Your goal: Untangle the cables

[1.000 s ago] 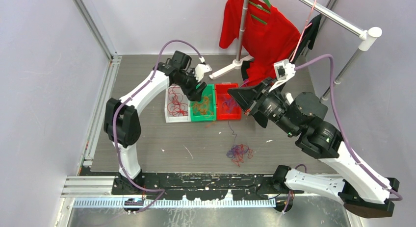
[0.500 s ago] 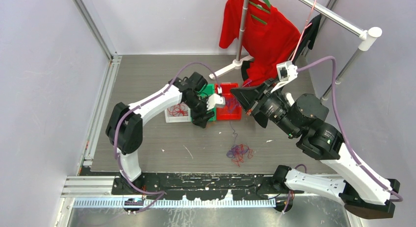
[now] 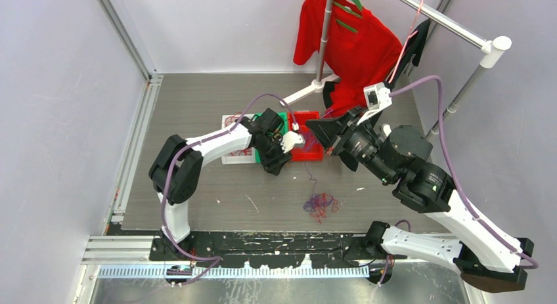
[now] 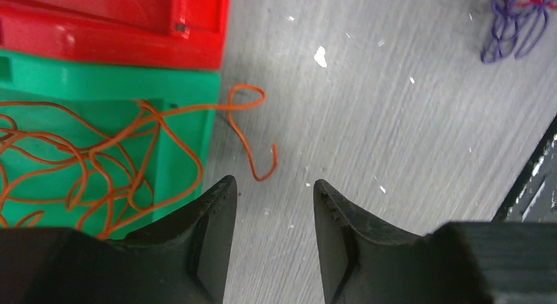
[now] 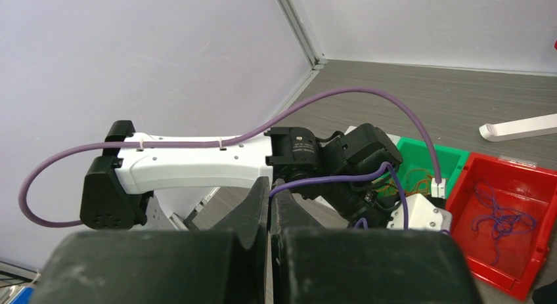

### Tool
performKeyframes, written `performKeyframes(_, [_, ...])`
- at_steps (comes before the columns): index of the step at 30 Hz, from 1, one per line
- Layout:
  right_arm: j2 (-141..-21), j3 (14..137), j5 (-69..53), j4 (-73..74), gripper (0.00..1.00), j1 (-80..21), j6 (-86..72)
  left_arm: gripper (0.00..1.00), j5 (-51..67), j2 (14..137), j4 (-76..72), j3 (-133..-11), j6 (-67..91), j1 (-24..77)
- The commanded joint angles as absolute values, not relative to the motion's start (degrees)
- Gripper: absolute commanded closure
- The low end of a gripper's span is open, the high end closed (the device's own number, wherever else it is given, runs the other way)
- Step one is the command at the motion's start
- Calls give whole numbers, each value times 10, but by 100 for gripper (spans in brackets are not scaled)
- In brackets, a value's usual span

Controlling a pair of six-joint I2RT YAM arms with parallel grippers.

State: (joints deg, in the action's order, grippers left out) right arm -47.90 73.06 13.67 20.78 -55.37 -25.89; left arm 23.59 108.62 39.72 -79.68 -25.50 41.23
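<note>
The cables lie sorted and loose. A purple and red tangle [image 3: 320,205] rests on the table. My right gripper [image 5: 270,186] is raised over the bins and shut on a purple cable [image 5: 328,179]; a thin strand [image 3: 311,176] hangs from it toward the tangle. Orange cables [image 4: 79,159] fill the green bin [image 4: 190,94], with one orange end [image 4: 253,130] spilling onto the table. My left gripper [image 4: 274,186] hovers open just short of that end, nothing between its fingers. More purple cables [image 5: 506,218] lie in the red bin [image 5: 525,186].
A white bin [image 3: 230,158] with red cables sits left of the green one. A red shirt [image 3: 348,48] hangs on a rack whose white foot [image 3: 309,90] stands behind the bins. Purple loops [image 4: 515,28] show at the left wrist view's far right.
My left arm swung from above the white and green bins down to the green bin's near edge, its jaws narrowing. The right arm barely moved.
</note>
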Motion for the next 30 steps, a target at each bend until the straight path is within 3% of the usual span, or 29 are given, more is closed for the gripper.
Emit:
performKeyframes(1, [-466,736,138,180,99,-554,-260,53,221,1098,324,-806,-185,411])
performKeyframes(4, [-463,737,138,181,99,-554,-259,55,213,1104,302,-795,-163,412])
performKeyframes(9, [-461,734,141,181,99,-554,-258,67,199,1105,274,-784,-151,412])
performKeyframes(14, [-456,734,143,183,99,-554,-259,98,212,1081,309,-797,-154,411])
performKeyframes(15, [-454,734,143,184,99,-554,-260,100,216,1072,328,-809,-158,411])
performKeyframes(22, [-452,733,142,183,99,-554,-262,100,216,1039,426,-903,-232,393])
performKeyframes(30, [-452,727,139,173,99,-554,-266,100,64,1092,281,-876,-327,375])
